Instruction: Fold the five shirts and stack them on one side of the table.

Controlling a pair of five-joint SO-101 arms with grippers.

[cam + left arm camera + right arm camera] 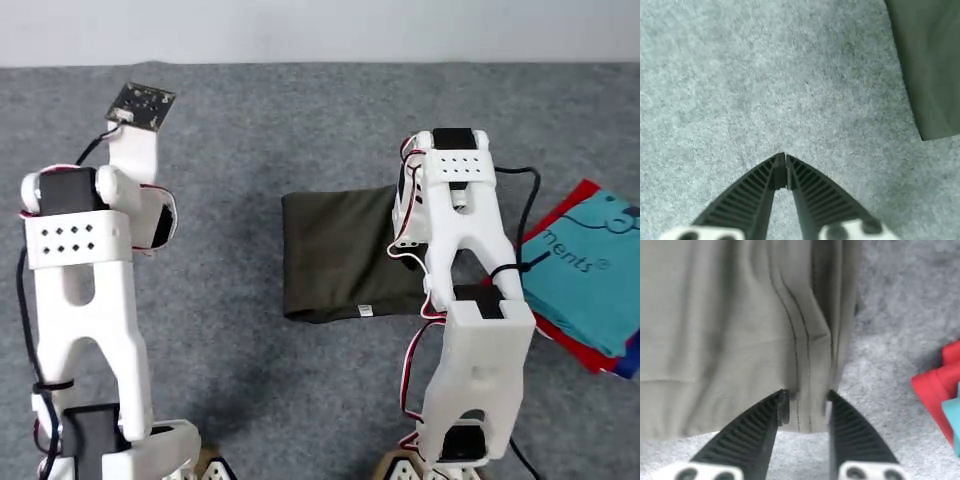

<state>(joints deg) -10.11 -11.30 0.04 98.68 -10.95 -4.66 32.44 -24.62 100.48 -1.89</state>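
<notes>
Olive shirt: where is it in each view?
High view: olive shirt mid-table, partly under the right arm.
Left wrist view: olive shirt at the frame edge, apart from the shut left gripper.
Right wrist view: right gripper straddles its hem.
Shared landmark: grey felt table.

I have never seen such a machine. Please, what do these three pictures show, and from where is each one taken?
These are two small white robot arms at a grey table. The high view looks down from above; the other two come from a camera on each arm's wrist. The left arm has its jaws shut and holds nothing. The right arm is over a folded dark olive shirt, its jaws open at the shirt's edge. Beside it lies a stack, a teal shirt on a red shirt.
</notes>
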